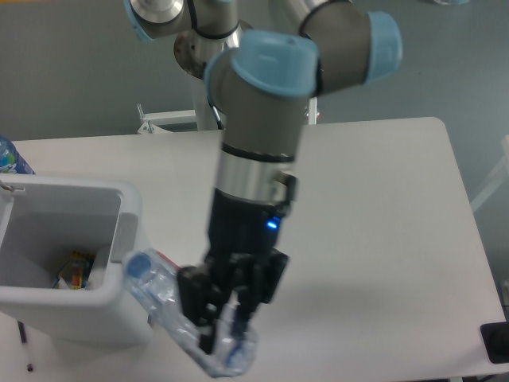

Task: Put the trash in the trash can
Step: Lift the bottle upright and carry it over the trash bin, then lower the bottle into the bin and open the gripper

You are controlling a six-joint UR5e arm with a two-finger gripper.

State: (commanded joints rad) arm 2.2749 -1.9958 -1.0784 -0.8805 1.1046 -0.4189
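Over the white worktop (pixel 374 199) the arm (pixel 258 119) leans down toward the near edge, its bulk hiding much of the surface behind it. At the left stands the trash can (pixel 127 318), open at the top, with a colourful packet (pixel 73 270) lying at its bottom. The pincer (pixel 224 330) is clamped on the bottle (pixel 171 306) near its base end, so the long body sticks out sideways and upward, and the blue cap (pixel 137 263) sits just beside the can's near right corner, well above rim height.

The cap end looks above the rim rather than level with it, so a straight sideways move would likely carry the bottle over the can's wall. The grip itself is the main worry: thin clear plastic crumples and slides, and a hold so far from the middle leaves a long lever for the bottle to pivot on. If it is let go before most of its length has passed over the opening, it would probably tip off the rim and fall to the worktop or off the near edge. Whether the fingers pinch the bottle squarely cannot be told.
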